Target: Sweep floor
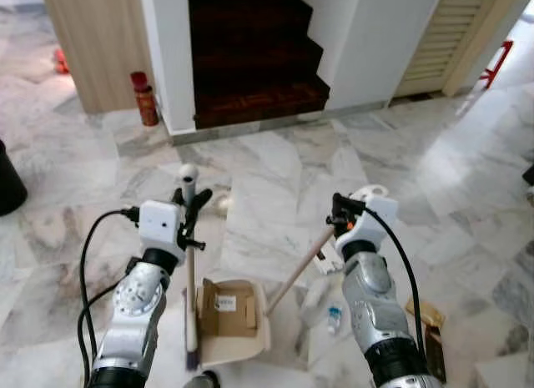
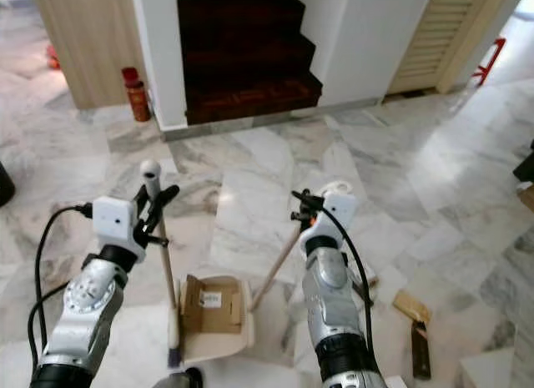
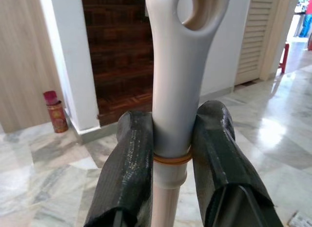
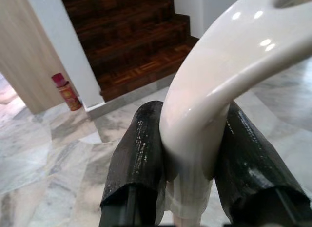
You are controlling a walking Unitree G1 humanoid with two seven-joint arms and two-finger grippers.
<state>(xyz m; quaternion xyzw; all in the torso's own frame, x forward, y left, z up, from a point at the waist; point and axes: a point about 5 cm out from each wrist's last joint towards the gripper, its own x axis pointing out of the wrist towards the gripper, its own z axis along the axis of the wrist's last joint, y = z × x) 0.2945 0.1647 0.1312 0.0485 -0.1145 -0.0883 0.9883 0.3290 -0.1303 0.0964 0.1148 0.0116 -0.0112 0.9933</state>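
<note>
The bottom of the broom (image 1: 191,275) is blurry and just above the picture's low edge, so its brush is hard to see. The left pincer (image 1: 188,206) is squeezed shut on the broom's white handle, close to the top end with the hole. The stick goes almost straight down to the marble floor (image 1: 267,196). The right pincer (image 1: 338,213) grips the curved white top of the dustpan (image 1: 234,317) handle. That stick slants down to the pan, which sits on the floor between the two arms, with a flat piece of cardboard (image 1: 227,309) inside. Dark stairs (image 1: 250,54) are ahead.
</note>
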